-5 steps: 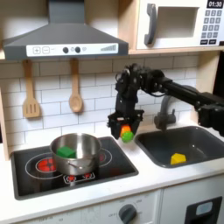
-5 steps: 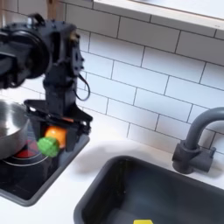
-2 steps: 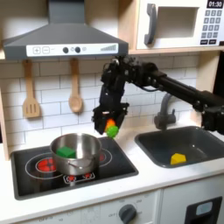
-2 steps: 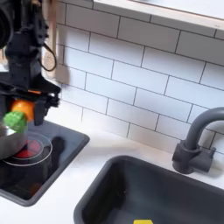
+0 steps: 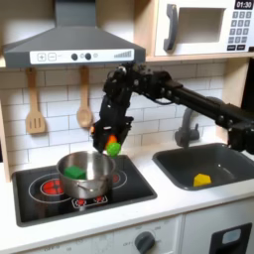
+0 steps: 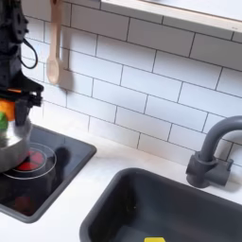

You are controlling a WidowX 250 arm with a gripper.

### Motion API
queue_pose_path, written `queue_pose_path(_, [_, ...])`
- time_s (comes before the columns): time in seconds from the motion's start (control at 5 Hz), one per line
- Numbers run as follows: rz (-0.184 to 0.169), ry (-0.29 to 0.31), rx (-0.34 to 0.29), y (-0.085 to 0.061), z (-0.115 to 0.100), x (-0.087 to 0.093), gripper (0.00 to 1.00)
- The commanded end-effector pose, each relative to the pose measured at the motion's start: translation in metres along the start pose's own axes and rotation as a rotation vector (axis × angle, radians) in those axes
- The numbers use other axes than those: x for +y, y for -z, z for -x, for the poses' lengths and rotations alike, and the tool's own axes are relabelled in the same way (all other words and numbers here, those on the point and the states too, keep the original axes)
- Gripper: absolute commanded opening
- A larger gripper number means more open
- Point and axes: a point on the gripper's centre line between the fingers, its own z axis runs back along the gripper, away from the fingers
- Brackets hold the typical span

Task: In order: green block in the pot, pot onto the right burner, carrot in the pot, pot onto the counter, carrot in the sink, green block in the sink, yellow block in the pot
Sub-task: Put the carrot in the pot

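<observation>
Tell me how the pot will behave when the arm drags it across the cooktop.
The pot looks like thin shiny steel, so probably light and rigid. Its smooth base on the glossy black cooktop should slide easily. Low straight walls and a wide base make tipping unlikely, though the green block inside may shift.

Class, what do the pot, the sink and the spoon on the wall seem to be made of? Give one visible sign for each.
The pot: polished metal, probably steel, with mirror-like reflections.
The sink: dark grey, matte, likely moulded plastic, with rounded corners.
The spoon: tan with a dull finish, apparently wood.
</observation>
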Motion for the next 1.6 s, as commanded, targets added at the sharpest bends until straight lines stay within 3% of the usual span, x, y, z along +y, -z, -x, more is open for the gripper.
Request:
queue_pose_path(0.0, [-0.031, -0.016, 0.004, 0.02, -0.007, 0.014, 0.0])
queue_pose_path(0.2, [-0.054, -0.008, -0.001, 0.033, -0.01, 0.019, 0.0])
queue_pose_path(0.6, [-0.06, 0.0, 0.001, 0.039, -0.012, 0.02, 0.0])
queue_pose_path(0.8, [-0.061, 0.008, 0.044, 0.047, -0.004, 0.025, 1.0])
queue_pose_path(1.2, [-0.048, 0.031, 0.071, 0.052, 0.004, 0.02, 1.0])
queue_pose_path(1.4, [-0.041, 0.055, 0.098, 0.058, 0.009, 0.019, 0.57])
